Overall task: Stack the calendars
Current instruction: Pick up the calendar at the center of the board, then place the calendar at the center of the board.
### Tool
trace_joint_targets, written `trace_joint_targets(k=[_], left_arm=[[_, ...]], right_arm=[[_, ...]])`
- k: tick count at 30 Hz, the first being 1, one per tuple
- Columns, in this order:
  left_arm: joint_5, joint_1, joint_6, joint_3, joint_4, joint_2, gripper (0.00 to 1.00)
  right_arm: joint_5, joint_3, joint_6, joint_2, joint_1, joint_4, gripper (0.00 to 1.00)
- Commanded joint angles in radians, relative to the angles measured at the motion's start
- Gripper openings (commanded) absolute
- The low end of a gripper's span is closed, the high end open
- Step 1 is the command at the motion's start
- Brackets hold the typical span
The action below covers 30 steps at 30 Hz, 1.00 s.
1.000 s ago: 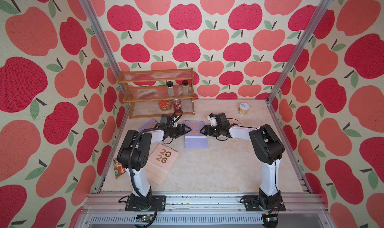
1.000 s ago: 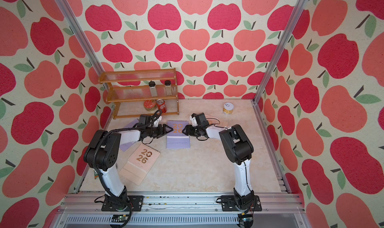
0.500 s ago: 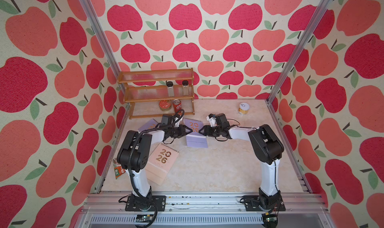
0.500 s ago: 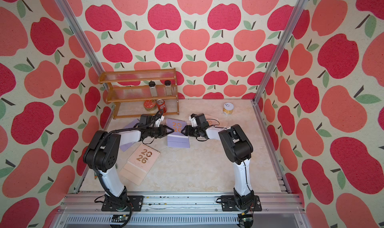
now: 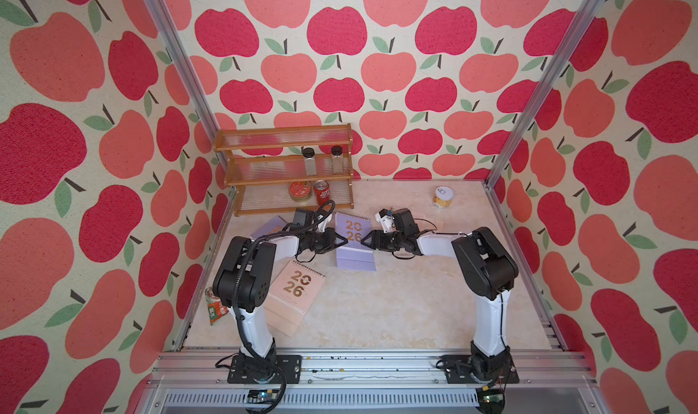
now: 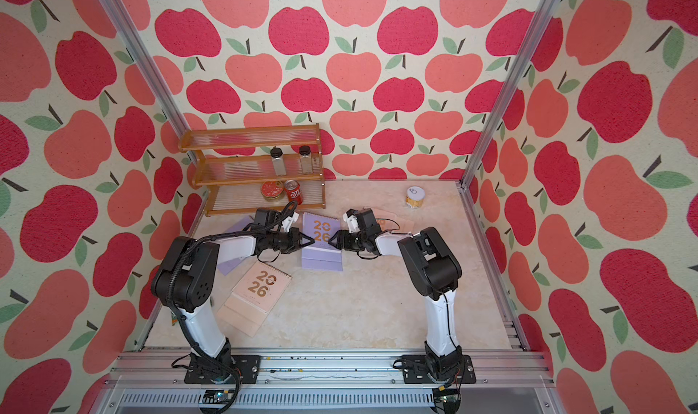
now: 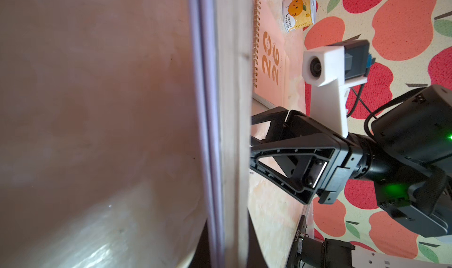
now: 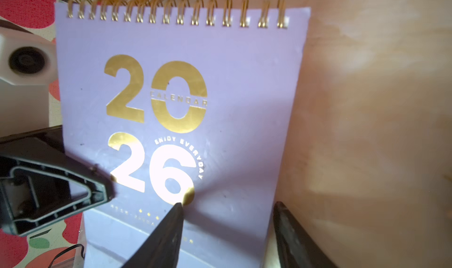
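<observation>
A lavender calendar [image 5: 354, 225] with gold "2026" stands tilted at mid-table, its spiral end raised. My left gripper [image 5: 344, 241] is shut on its left edge; in the left wrist view the calendar [image 7: 208, 107] runs edge-on between the jaws. My right gripper [image 5: 363, 239] is open at the calendar's right side, one finger over the cover [image 8: 220, 71], the other beside the edge. A peach calendar [image 5: 294, 295] lies flat at front left. A second lavender calendar [image 5: 269, 227] lies under my left arm. Another peach calendar [image 7: 269, 58] lies behind my right gripper.
A wooden shelf [image 5: 287, 170] stands at the back left with two jars, a red tin and a red can. A yellow can [image 5: 442, 197] sits at the back right. A green-orange snack packet [image 5: 215, 308] lies by the left wall.
My left gripper has closed on the lavender calendar's left edge. The calendar's spiral end has risen from flat to tilted. The right gripper has kept its opening.
</observation>
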<state>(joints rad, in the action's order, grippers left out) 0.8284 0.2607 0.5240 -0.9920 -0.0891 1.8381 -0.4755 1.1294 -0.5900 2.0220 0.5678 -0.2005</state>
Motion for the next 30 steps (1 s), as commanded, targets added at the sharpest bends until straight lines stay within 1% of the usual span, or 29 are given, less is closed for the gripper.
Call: trace_joint_targets(k=[1, 5, 8, 12, 15, 18, 21, 24, 30], left_arm=[[0.034, 0.000, -0.064, 0.007, 0.031, -0.093, 0.00], [0.101, -0.003, -0.069, 0.060, 0.006, -0.177, 0.00], [0.158, -0.005, -0.057, 0.098, -0.028, -0.223, 0.00], [0.204, -0.003, -0.050, 0.140, -0.057, -0.271, 0.00], [0.219, -0.003, -0.041, 0.161, -0.077, -0.300, 0.00], [0.249, 0.000, -0.009, 0.185, -0.134, -0.330, 0.00], [0.263, 0.007, 0.004, 0.205, -0.164, -0.362, 0.00], [0.273, 0.017, 0.001, 0.210, -0.166, -0.378, 0.00], [0.278, 0.038, -0.006, 0.211, -0.164, -0.384, 0.00]], right_arm=[[-0.040, -0.087, -0.033, -0.094, -0.032, -0.043, 0.61], [-0.139, -0.192, -0.056, -0.189, -0.071, -0.166, 0.61], [-0.230, -0.258, -0.111, -0.226, -0.091, -0.300, 0.61], [-0.322, -0.333, -0.238, -0.218, -0.106, -0.564, 0.61], [-0.371, -0.355, -0.323, -0.182, -0.102, -0.725, 0.60], [-0.373, -0.373, -0.398, -0.141, -0.094, -0.854, 0.59], [-0.370, -0.379, -0.427, -0.119, -0.078, -0.913, 0.56], [-0.368, -0.371, -0.413, -0.127, -0.049, -0.893, 0.54], [-0.354, -0.370, -0.371, -0.170, -0.015, -0.831, 0.35]])
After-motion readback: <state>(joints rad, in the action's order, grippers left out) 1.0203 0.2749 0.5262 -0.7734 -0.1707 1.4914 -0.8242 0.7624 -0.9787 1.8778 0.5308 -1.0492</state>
